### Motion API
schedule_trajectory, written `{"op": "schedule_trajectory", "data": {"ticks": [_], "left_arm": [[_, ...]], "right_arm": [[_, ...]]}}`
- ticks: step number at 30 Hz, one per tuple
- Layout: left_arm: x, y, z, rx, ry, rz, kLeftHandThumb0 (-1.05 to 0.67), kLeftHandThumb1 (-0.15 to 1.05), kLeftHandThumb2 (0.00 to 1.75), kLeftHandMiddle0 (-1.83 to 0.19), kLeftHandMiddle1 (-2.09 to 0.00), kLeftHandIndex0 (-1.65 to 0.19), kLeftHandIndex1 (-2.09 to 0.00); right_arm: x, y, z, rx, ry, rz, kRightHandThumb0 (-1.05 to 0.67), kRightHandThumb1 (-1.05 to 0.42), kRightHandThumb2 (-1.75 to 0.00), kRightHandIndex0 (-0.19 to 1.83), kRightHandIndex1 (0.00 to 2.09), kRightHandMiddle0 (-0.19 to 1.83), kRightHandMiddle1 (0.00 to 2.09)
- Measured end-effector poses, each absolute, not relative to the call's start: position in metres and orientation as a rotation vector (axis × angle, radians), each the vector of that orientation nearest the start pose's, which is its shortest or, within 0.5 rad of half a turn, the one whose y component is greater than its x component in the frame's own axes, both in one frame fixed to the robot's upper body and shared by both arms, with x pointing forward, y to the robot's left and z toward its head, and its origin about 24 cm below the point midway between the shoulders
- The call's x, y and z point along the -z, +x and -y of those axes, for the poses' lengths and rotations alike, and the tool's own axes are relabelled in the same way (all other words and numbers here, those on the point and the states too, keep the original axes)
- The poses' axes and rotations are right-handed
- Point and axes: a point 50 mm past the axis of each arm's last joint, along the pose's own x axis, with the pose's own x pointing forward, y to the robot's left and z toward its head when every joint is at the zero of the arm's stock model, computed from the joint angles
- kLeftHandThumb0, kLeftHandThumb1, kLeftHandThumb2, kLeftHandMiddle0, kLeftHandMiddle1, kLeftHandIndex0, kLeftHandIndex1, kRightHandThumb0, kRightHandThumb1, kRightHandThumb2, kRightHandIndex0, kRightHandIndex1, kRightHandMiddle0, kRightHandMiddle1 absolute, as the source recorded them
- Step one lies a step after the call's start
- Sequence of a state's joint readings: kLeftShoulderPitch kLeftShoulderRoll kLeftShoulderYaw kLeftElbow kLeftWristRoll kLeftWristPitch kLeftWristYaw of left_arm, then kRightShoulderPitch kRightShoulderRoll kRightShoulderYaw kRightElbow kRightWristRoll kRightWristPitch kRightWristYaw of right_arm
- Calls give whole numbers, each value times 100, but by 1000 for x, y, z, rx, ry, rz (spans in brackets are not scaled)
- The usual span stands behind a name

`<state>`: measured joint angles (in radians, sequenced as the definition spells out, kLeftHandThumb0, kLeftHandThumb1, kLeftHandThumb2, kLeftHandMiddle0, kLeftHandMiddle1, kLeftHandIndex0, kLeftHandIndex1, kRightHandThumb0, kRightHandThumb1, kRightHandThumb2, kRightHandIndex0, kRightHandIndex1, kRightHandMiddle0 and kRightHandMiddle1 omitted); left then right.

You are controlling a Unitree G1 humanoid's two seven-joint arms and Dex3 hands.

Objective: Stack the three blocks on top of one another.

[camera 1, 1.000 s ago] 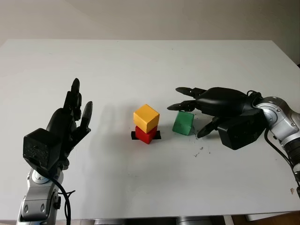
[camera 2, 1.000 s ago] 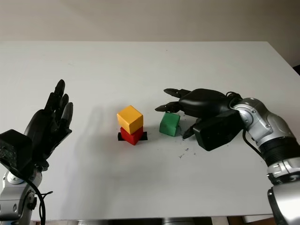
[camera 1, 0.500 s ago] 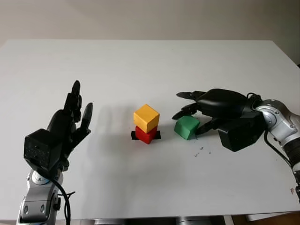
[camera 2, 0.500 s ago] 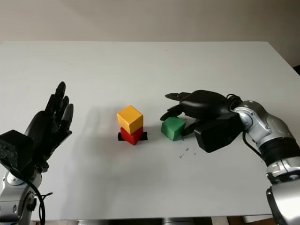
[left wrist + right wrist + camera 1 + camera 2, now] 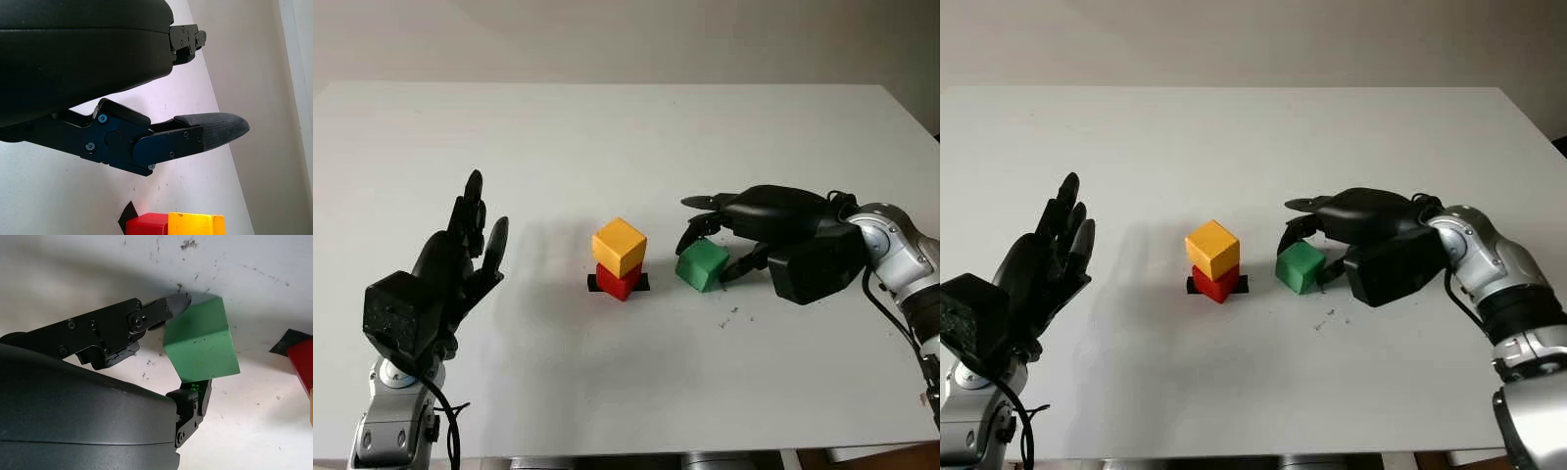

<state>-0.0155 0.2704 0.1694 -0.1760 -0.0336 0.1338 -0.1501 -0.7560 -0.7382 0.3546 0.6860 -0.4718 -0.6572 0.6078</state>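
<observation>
Fingers point(image 5: 171, 308) of the right hand point(image 5: 756, 227) grip the green block point(image 5: 702, 264) on the white counter point(image 5: 607, 137), just right of the yellow block point(image 5: 619, 247) stacked on the red block point(image 5: 617, 282), while the left hand point(image 5: 450, 269) is open, raised at the counter's left.

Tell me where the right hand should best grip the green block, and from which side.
Probably across two opposite flat faces of the green block, coming from its right, away from the yellow block. The right hand already closes on it that way.
</observation>
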Motion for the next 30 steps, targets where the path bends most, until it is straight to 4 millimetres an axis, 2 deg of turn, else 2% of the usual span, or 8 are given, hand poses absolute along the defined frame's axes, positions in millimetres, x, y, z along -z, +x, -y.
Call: {"op": "schedule_trajectory", "data": {"ticks": [2, 5, 6, 9, 26, 30], "left_arm": [[-91, 253, -224, -3, 244, 64, -79, 105, 60, 13, -5, 13, -5], [-91, 253, -224, -3, 244, 64, -79, 105, 60, 13, -6, 13, -5], [-91, 253, -224, -4, 245, 64, -79, 105, 60, 12, -6, 13, -6], [-91, 253, -224, -4, 244, 63, -78, 105, 59, 12, -6, 12, -6], [-91, 253, -224, -11, 261, 62, -80, 105, 60, 12, -5, 13, -5], [-90, 253, -224, -9, 264, 61, -80, 105, 61, 13, -5, 13, -5]], "right_arm": [[-139, 346, 206, -904, -1434, 133, -52, -90, -5, 1, 4, 33, 70], [-141, 345, 203, -902, -1438, 148, -43, -94, -6, 11, 7, 46, 102], [-141, 345, 203, -900, -1438, 154, -40, -95, -6, 14, 7, 46, 116], [-141, 344, 201, -898, -1443, 186, -38, -96, -5, 20, 8, 43, 128], [-142, 344, 202, -877, -1438, 228, -35, -96, -5, 26, 7, 39, 134], [-157, 352, 207, -793, -1364, 186, -38, -94, -5, 27, 7, 41, 135]]}}
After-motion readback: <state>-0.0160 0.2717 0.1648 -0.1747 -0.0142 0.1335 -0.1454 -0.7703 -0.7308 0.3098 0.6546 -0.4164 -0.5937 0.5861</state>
